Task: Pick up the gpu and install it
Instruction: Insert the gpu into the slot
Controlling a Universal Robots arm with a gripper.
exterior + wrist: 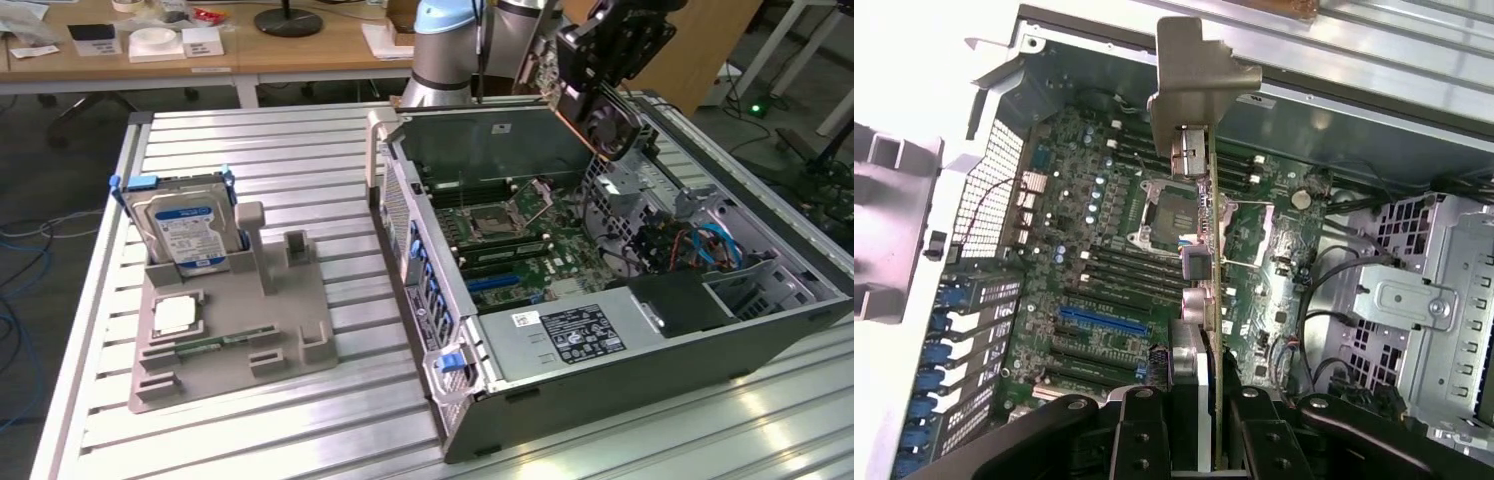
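The gripper (1199, 425) is pinched narrow on the gpu (617, 125), which hangs tilted above the far side of the open case (601, 400). If it comes down skewed off the blue slot (1104, 322), its edge could jam there — or its bracket could snag the case wall.

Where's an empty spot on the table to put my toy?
Bare table lies between the grey holder and the computer case, and along the edge nearest the camera. Inside the case is crowded; the gripper holds the gpu above it.
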